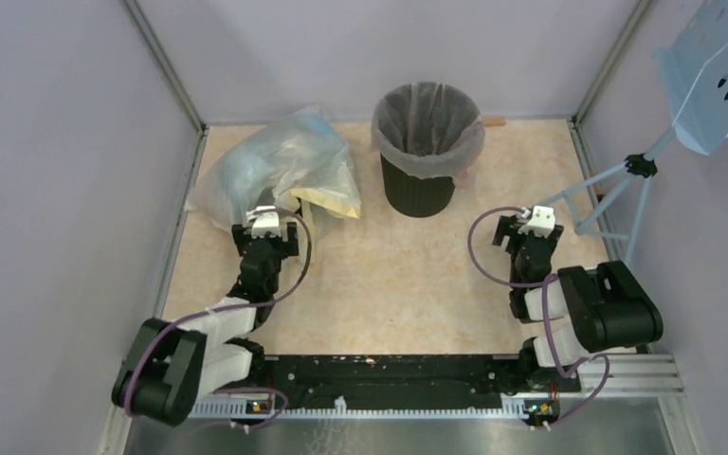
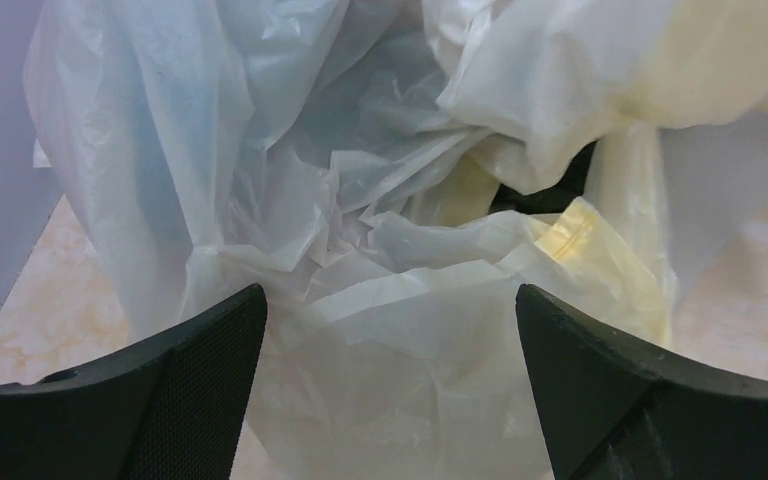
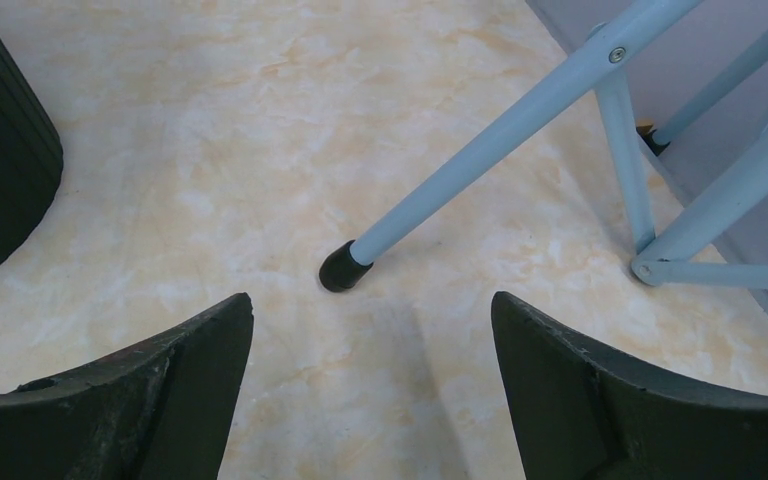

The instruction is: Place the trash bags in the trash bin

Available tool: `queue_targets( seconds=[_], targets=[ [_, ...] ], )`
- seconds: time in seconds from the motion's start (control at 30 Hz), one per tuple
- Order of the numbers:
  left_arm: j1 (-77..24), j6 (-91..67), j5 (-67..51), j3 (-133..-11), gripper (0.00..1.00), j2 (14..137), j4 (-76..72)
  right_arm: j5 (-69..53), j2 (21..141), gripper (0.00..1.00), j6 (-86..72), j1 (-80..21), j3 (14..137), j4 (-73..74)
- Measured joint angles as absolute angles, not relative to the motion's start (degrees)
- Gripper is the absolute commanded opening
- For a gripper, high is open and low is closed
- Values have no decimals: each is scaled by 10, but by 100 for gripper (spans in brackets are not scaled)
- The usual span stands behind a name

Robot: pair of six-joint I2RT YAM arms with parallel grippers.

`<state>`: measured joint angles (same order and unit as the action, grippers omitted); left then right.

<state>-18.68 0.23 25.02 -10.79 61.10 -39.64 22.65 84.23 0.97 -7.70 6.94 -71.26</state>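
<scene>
Top external: we see crumpled pale see-through film trash bags (image 1: pixel 275 166) lying diagonally, left of the upright round black ribbed trash bin (image 1: pixel 417 194). The left gripper (image 2: pixel 390 295) and right gripper (image 3: pixel 372 300) gape, and a pale-blue metal tripod stand (image 3: pixel 480 160) flanks the right one.

one black trash bin (image 1: pixel 417 194), one pinkish bag (image 1: pixel 427 142) in it, one heap of bags (image 1: pixel 275 166), maybe a clear one plus a yellow one, can't count for sure, left claw (image 2: pixel 390 300) and right claw (image 3: pixel 370 305) so two, one blue tripod stand (image 1: pixel 642 165)
</scene>
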Motion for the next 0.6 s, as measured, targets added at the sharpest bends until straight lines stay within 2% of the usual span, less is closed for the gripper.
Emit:
queue_targets(
  seconds=[0.2, 0.5, 0.6],
  targets=[
    [-123, 45, 173, -108, 99, 759, -527, 228, 842, 89, 10, -77, 69, -718],
    [-60, 58, 70, -114, 99, 889, -663, 228, 842, 89, 10, -77, 69, -720],
    [-55, 57, 57, -129, 99, 905, -651, 228, 842, 89, 10, -77, 69, -720]
  ],
)
